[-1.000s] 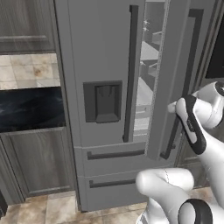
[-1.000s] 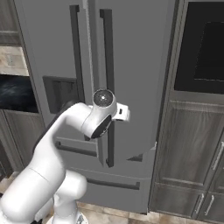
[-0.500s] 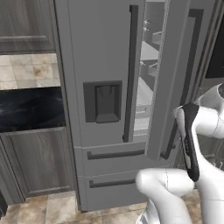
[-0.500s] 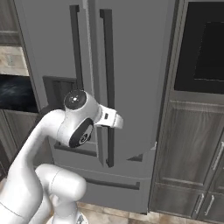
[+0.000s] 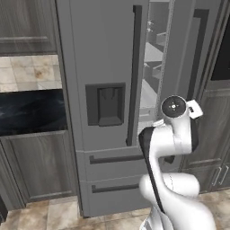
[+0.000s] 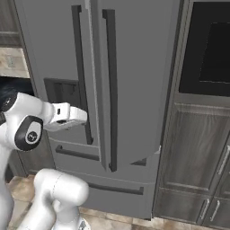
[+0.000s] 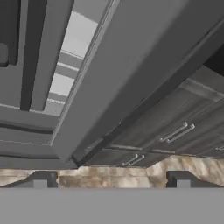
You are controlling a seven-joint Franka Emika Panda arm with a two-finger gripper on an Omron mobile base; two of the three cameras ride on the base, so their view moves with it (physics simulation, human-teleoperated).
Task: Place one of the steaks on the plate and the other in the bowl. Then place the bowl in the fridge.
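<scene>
The grey fridge (image 5: 103, 54) fills the scene ahead, its left door carrying a dark dispenser recess (image 5: 105, 104). Its right door (image 6: 134, 76) stands ajar. Through the gap, pale inner shelves (image 5: 153, 67) show, and the same shelves (image 7: 70, 61) appear in the hand view. My gripper (image 7: 110, 180) is open with nothing between its fingertips (image 7: 40, 179), and it points at the lower edge of the ajar door. The hand (image 6: 67, 117) hangs in front of the left door, clear of the dark handles (image 6: 111, 90). The steaks, plate and bowl are out of view.
Dark wood cabinets (image 6: 193, 148) with metal pulls stand right of the fridge, below a black wall oven (image 6: 211, 49). Left of the fridge are a dark stone countertop (image 5: 31, 112) and a lower cabinet (image 5: 40, 166). Beige tile floor (image 7: 131, 168) lies below.
The gripper opened and came off the right door's handle. The arm has swung back and to the left, away from the door. The door stays ajar.
</scene>
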